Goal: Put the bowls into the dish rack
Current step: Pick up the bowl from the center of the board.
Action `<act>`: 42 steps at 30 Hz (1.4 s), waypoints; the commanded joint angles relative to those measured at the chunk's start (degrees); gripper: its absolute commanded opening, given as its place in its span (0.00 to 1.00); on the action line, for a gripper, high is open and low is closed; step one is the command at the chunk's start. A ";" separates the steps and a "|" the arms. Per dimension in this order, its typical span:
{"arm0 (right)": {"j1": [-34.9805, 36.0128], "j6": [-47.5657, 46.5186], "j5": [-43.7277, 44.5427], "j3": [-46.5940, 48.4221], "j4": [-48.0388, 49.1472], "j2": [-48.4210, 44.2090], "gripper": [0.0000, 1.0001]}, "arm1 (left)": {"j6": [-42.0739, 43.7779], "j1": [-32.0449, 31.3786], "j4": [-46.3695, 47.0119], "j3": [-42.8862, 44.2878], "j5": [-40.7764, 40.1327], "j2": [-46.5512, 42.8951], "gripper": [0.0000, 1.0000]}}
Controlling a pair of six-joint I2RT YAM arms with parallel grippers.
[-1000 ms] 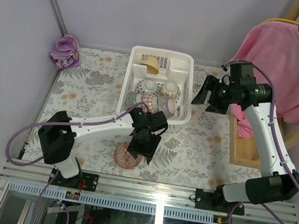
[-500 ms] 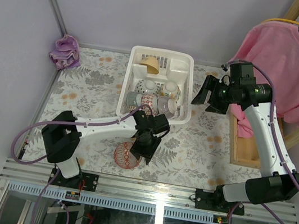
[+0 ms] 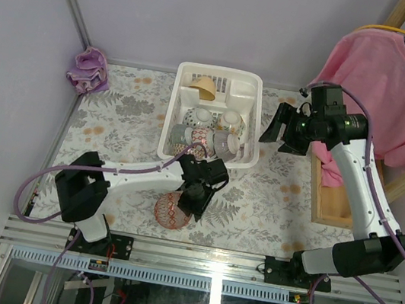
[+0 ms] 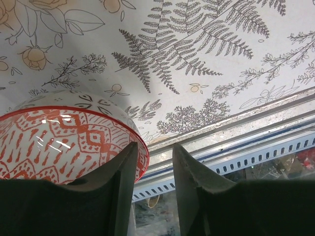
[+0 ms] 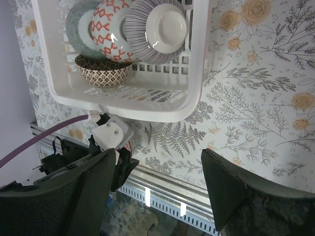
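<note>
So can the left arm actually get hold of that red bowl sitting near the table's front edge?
Probably yes. The left gripper is open right at the red bowl's rim, which shows just inside its gap, and nothing lies between them.

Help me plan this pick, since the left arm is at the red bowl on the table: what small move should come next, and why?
Probably slide the left gripper sideways toward the red bowl until its rim sits mid-gap, then close. In the left wrist view the jaws stand open and the rim lies between them, nearer the left fingertip.
</note>
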 commanded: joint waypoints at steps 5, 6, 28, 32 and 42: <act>-0.30 -0.43 -1.68 -0.85 -0.43 -1.14 0.78 | -2.15 1.05 0.91 -4.13 -2.49 2.42 0.28; -0.33 -0.43 -1.66 -1.00 -0.51 -1.22 0.78 | -2.31 1.00 1.07 -4.42 -2.60 2.45 0.27; -0.34 -0.32 -1.74 -2.54 -0.61 -2.19 0.77 | -6.95 -0.67 -3.17 -9.09 -7.61 -5.01 0.32; -0.28 -0.09 -1.98 -2.87 -0.42 -2.28 0.77 | -7.68 -1.04 -5.24 -9.13 -8.19 -8.00 0.39; -0.34 0.26 -2.55 -3.26 0.02 -2.19 0.77 | -5.86 -1.16 -0.97 -13.32 -5.42 -11.53 0.35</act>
